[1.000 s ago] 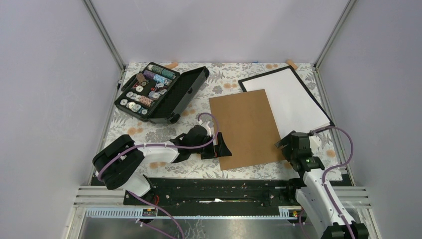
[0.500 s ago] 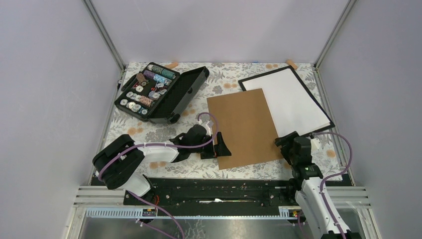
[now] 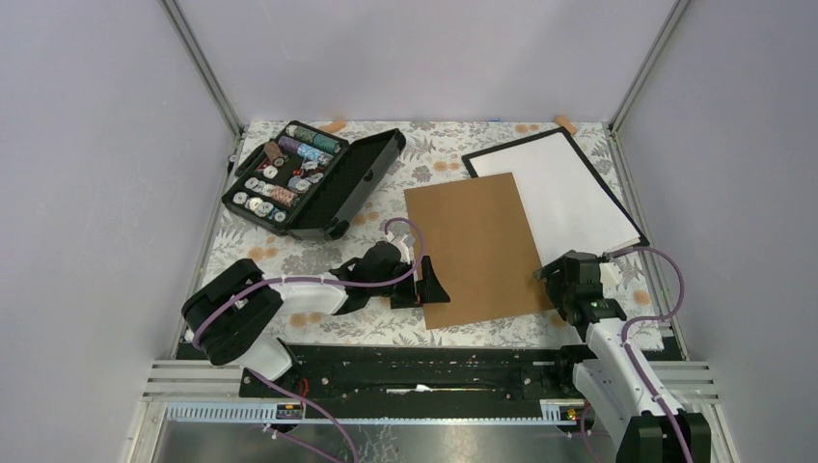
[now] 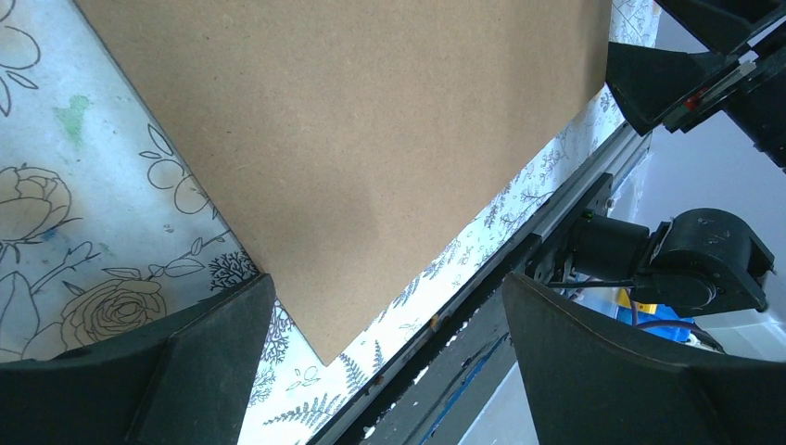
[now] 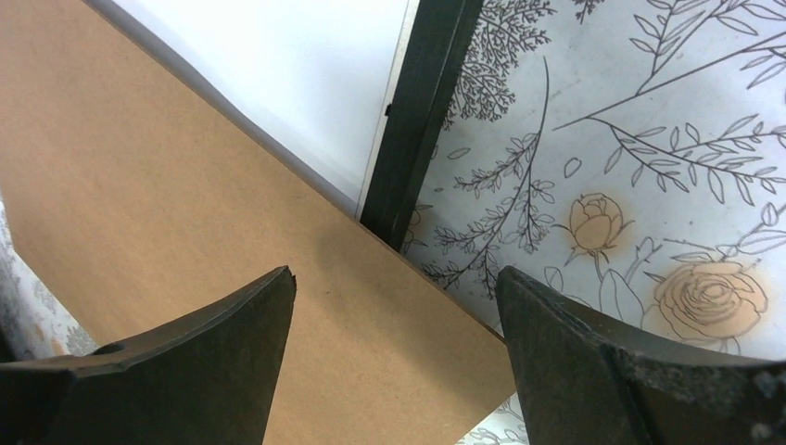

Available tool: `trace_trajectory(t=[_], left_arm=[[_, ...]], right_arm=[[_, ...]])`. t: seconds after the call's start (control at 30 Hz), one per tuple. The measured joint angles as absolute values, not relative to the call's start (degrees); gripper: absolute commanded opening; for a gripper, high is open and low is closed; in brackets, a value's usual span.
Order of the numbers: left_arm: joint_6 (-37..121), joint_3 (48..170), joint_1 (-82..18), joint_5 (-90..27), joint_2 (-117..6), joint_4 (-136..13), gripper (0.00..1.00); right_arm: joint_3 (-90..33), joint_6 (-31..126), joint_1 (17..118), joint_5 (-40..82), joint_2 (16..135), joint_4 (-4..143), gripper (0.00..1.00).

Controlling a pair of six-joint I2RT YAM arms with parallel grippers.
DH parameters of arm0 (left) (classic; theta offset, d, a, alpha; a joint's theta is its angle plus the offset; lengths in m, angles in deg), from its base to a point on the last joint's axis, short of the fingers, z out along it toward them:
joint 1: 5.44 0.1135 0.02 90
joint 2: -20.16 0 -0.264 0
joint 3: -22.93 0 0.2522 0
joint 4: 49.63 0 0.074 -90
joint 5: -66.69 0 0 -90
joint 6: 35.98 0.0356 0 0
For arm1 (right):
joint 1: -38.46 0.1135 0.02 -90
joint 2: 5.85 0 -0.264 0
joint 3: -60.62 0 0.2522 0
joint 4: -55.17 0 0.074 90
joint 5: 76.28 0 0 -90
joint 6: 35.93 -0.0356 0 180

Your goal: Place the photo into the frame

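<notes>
The frame is thin and black and lies flat at the back right, with a plain white sheet inside it. The photo's print is hidden. A brown board lies on the floral cloth and overlaps the frame's left edge. My left gripper is open at the board's near left corner, its jaws either side of that corner and holding nothing. My right gripper is open over the board's near right corner, with the board beneath its jaws.
An open black case of poker chips stands at the back left. The black base rail runs along the near edge. Grey walls with metal posts close in the table on three sides. The right arm shows in the left wrist view.
The right gripper shifted slightly at the board's near right corner. The board swung a little to the left and then back. The left arm stayed still.
</notes>
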State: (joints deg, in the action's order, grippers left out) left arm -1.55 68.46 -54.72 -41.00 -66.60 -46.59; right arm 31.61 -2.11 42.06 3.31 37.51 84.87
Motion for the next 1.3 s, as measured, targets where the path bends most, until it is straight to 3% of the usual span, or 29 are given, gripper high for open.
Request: trace_trajectory(t=[0.13,0.53,0.9,1.07,1.17,1.3], left_arm=[[-1.79,68.46,-54.74,-41.14,-66.68,-46.46,0.99],[-1.97,68.44,-54.74,-41.18,-66.71,-46.37,0.99],[-1.88,68.44,-53.06,-41.05,-66.55,-47.03,0.99],[-1.88,68.46,-52.82,-41.00,-66.53,-47.03,0.99],[-1.88,68.46,-52.82,-40.98,-66.47,-47.07,0.99],[-1.88,68.46,-52.82,-40.96,-66.44,-47.09,0.99]], right_arm=[[30.67,-1.13,42.08,4.27,35.47,88.52,1.00],[30.87,-2.92,42.10,5.45,26.73,99.56,1.00],[27.90,5.36,41.29,14.69,21.73,99.17,0.98],[22.96,7.22,41.12,19.09,17.16,97.74,0.93],[20.27,7.07,41.12,22.98,16.11,94.58,0.81],[19.70,6.50,41.12,26.89,15.91,89.55,0.75]])
